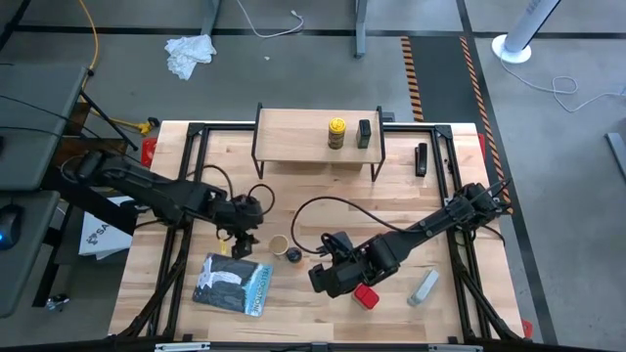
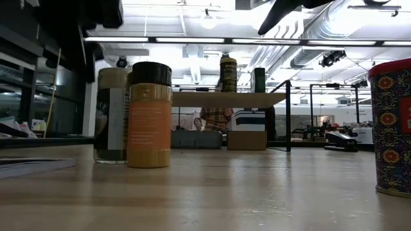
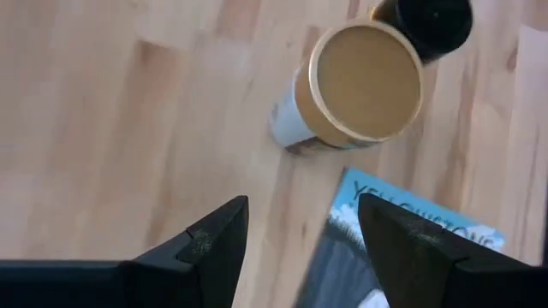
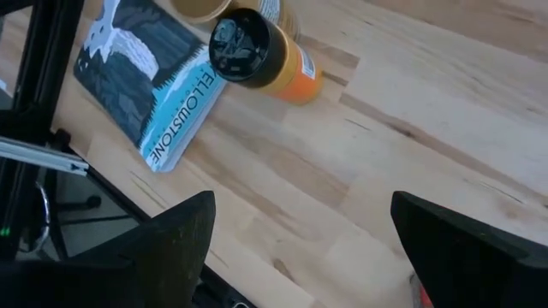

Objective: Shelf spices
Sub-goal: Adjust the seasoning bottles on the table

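The shelf (image 1: 318, 137) stands at the table's far middle on its wire legs, with the yellow jar (image 1: 336, 133) and the black tin (image 1: 364, 133) upright on its plank. The tan cylinder (image 1: 279, 244) and the amber jar with a black cap (image 1: 293, 255) stand side by side on the table. My left gripper (image 1: 245, 241) hovers open just left of them, pointing down; in its wrist view (image 3: 300, 239) the cylinder (image 3: 360, 85) lies ahead. My right gripper (image 1: 323, 279) is open over the table, right of the amber jar (image 4: 257, 56). The red tin (image 1: 366, 296) stands beside it.
A blue-grey book (image 1: 233, 284) lies flat near the front edge, below my left gripper. A small grey bar (image 1: 423, 286) lies at the near right. A dark small object (image 1: 422, 158) sits right of the shelf. Cables trail across the table's middle.
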